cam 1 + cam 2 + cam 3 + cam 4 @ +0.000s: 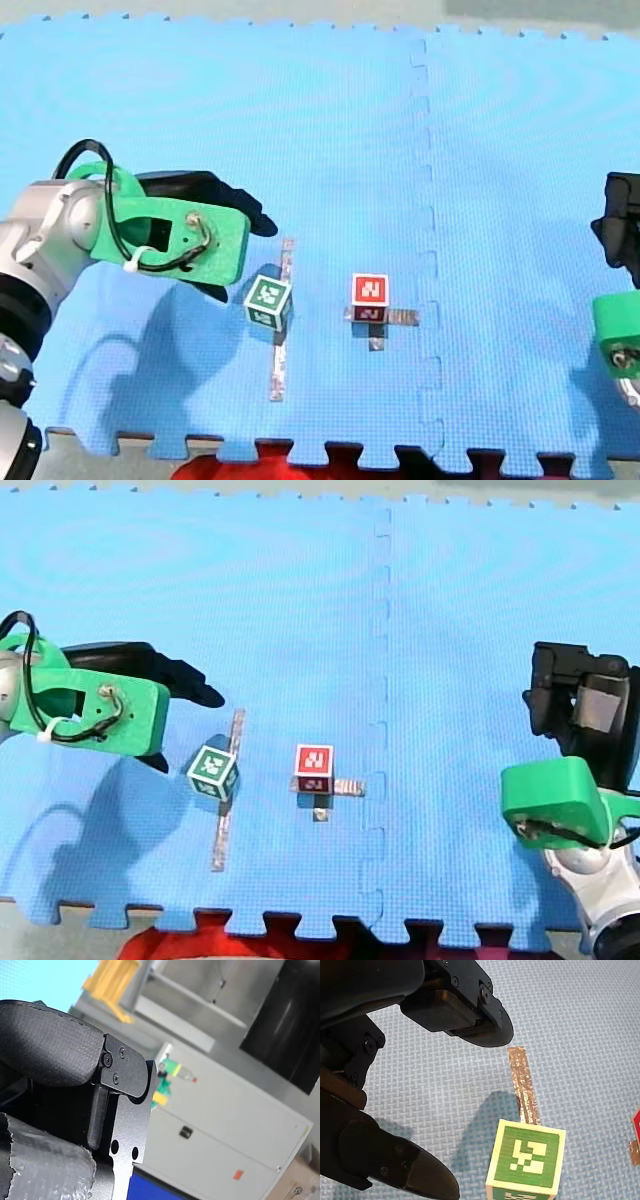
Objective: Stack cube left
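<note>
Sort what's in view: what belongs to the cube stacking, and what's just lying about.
For the job:
green cube
red cube
left hand, beside the green cube, holding nothing

Lying about:
tape strips stuck on the mat
blue foam mat
right hand, at the mat's right edge, holding nothing

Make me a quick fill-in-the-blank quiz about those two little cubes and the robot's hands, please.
1. The green cube is nearest the left hand, which holds ___.
2. The red cube stands apart from the green one on a mat coloured ___.
3. The right hand is at the mat's ___ edge.
Missing words: nothing; blue; right.
</note>
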Robot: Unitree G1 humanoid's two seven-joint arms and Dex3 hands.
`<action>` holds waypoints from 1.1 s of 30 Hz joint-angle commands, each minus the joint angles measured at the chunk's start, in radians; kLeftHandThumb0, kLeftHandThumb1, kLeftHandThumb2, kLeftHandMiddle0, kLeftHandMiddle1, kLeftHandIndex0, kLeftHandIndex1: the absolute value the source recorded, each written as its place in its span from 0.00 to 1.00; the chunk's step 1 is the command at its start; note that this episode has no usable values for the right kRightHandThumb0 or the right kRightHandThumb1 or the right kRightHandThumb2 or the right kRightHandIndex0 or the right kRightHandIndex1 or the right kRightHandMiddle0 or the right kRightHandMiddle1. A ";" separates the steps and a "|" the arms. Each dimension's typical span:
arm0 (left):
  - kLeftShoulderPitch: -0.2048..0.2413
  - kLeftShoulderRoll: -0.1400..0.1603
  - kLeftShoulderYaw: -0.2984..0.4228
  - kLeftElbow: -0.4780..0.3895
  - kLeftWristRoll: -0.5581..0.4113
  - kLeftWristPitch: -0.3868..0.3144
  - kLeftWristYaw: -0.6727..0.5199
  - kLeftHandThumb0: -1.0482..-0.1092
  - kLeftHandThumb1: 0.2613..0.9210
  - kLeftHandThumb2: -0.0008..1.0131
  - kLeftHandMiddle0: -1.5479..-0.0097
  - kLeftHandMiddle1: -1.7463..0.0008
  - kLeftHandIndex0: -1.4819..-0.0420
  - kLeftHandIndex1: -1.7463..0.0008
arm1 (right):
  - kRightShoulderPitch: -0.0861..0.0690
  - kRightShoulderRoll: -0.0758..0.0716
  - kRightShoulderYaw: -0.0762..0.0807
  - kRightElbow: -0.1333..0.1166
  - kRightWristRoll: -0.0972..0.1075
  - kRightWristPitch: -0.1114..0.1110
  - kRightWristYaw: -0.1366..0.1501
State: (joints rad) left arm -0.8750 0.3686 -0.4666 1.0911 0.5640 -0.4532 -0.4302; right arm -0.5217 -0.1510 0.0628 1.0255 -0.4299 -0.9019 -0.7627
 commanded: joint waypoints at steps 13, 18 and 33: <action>0.036 -0.035 0.099 0.033 -0.146 -0.052 -0.019 0.46 0.65 0.00 0.45 0.34 0.64 1.00 | -0.009 -0.008 0.005 0.006 -0.007 0.005 -0.017; 0.059 -0.044 0.107 0.030 -0.162 -0.064 -0.021 0.43 0.63 0.00 0.43 0.65 0.61 1.00 | -0.007 -0.010 0.005 0.004 -0.005 0.004 -0.016; 0.099 -0.056 0.122 0.034 -0.161 -0.139 0.067 0.42 0.78 0.03 0.52 0.00 0.58 1.00 | -0.032 -0.044 -0.006 0.099 0.023 -0.052 0.040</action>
State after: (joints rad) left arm -0.7861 0.3038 -0.3456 1.1232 0.4002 -0.5617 -0.3893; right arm -0.5355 -0.1674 0.0665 1.0637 -0.4310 -0.9193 -0.7516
